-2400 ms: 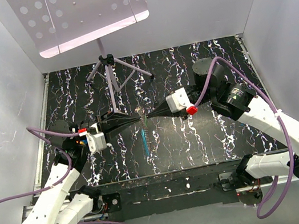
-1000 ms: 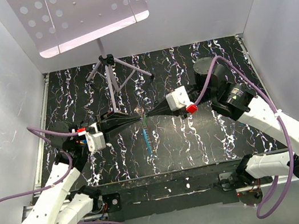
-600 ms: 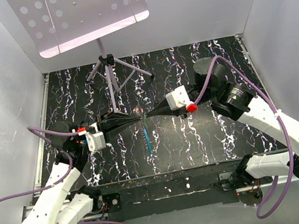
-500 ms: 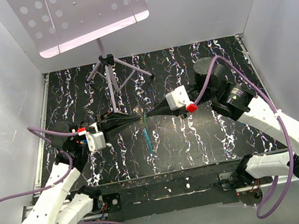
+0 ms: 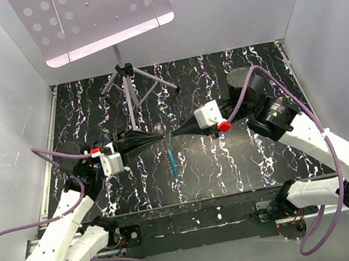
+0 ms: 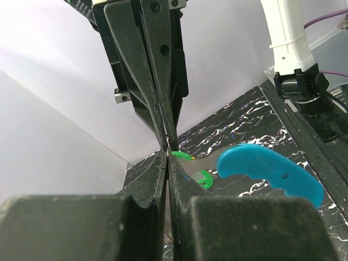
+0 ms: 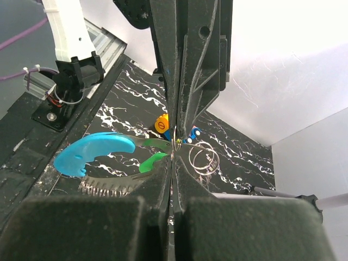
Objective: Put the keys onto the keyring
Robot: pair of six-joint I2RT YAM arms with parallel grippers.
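Looking down from the overhead camera, I see the left gripper (image 5: 162, 135) and the right gripper (image 5: 174, 134) meeting tip to tip in the air over the middle of the black marbled table (image 5: 234, 160), in front of the purple tripod stand (image 5: 128, 88). Both sets of jaws are pressed fully together, and neither wrist view shows a gap between the fingers. A small bunch hangs right where the two tips touch. In my right wrist view the keyring (image 7: 204, 157) shows as thin silvery loops just to the right of the tips. The green key (image 7: 152, 162) sits just to their left, its head against the fingertips, with a toothed blade running down to the left. A light-blue tag (image 7: 92, 153) sticks out further left on a metal strip. From above, that tag shows as a blue sliver on the near side of the tips. I cannot tell which gripper pinches which part of the bunch.
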